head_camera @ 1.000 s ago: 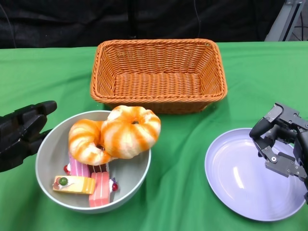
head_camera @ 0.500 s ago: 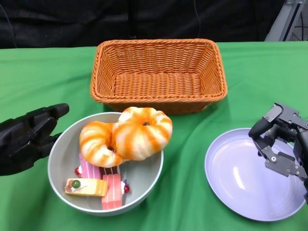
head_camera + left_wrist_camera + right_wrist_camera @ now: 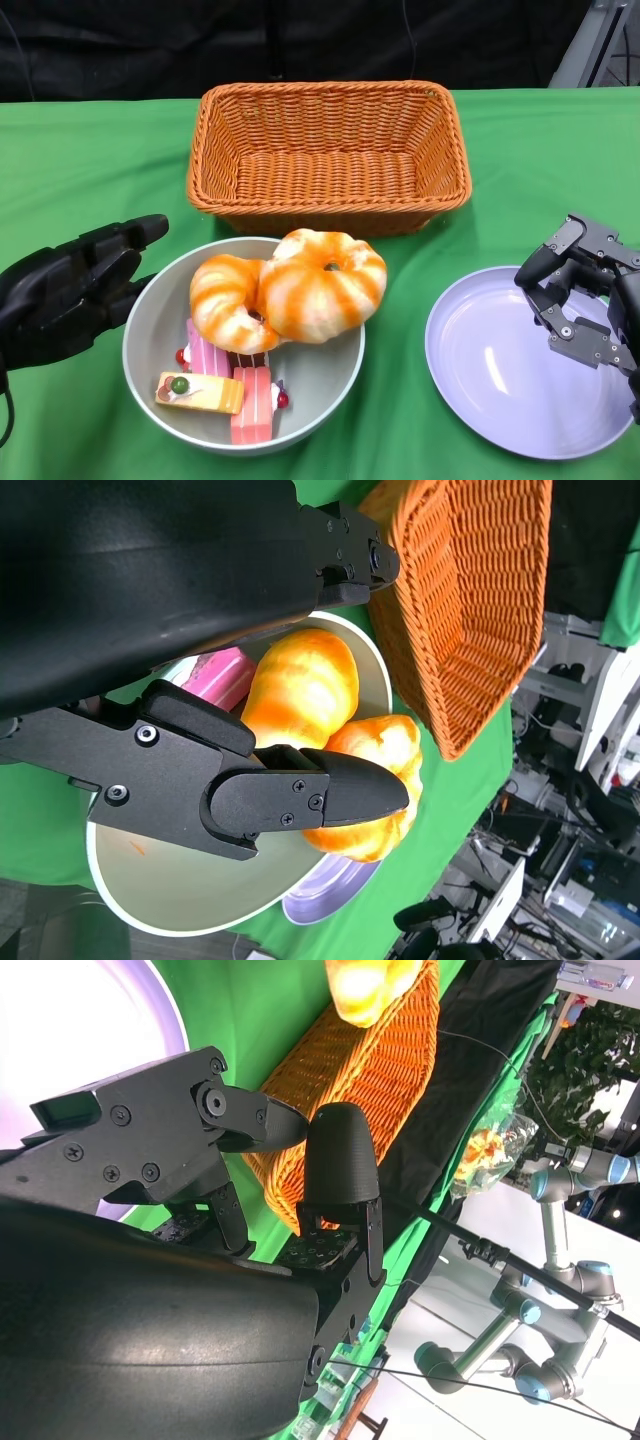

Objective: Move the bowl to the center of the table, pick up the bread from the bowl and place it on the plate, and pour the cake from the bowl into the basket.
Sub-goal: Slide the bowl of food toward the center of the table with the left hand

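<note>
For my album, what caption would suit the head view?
Black left hand beside a grey bowl of orange-striped bread and cake slices, near a wicker basket.

The basket is walling off the table's far side. The bowl, with bread heaped above its rim, is filling the near middle. Bare green cloth is lying open between bowl and plate.

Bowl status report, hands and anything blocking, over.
Left hand open, against the bowl rim. Right hand closed over the plate. Bread and cake still inside. Nothing blocking.
</note>
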